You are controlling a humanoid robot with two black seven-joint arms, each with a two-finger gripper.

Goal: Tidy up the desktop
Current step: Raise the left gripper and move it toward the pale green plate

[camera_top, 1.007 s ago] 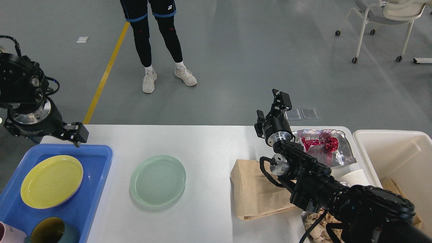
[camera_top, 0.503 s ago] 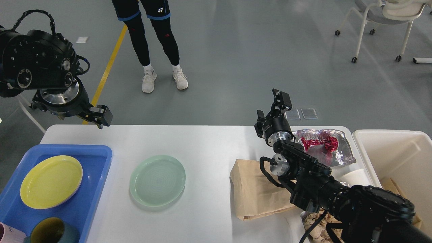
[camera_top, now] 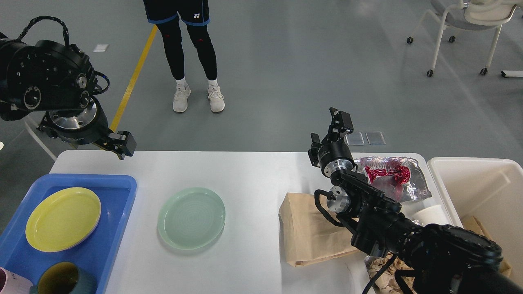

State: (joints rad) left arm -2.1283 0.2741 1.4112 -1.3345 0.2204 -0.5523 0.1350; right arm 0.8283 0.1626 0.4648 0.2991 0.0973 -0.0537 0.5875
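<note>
White and matte, the bench [camera_top: 253,171] fills the near half of the head view, its rounded far corners showing at left and right. On its left end sits a blue tray [camera_top: 122,192] holding a yellow plate [camera_top: 63,218] and, at the near edge, a dark teal cup [camera_top: 65,279] beside a sliver of a pink cup [camera_top: 10,281]. Just right of the tray, apart from it, a pale green plate [camera_top: 191,217] lies flat on the bare bench. Further right a brown paper bag [camera_top: 304,232] lies flat, partly under my right arm. Beyond it, near the far right corner, I see a crinkled foil packet with red inside [camera_top: 388,175], and a white paper cup [camera_top: 429,214] on its side nearer me. A cream bin [camera_top: 482,183] stands against the right end of the bench, with brown paper in its near corner.

My left pincer [camera_top: 122,143] hangs over the far left edge of the bench, beyond the tray; its fingers are spread wide open. My right pincer [camera_top: 333,130] is raised over the far edge, left of the foil packet, fingers spread apart with nothing between them.

Past the bench, a person's legs in white trainers [camera_top: 196,100] stand on the grey floor beside a yellow line [camera_top: 130,81], and a wheeled chair [camera_top: 461,24] is at far right.
</note>
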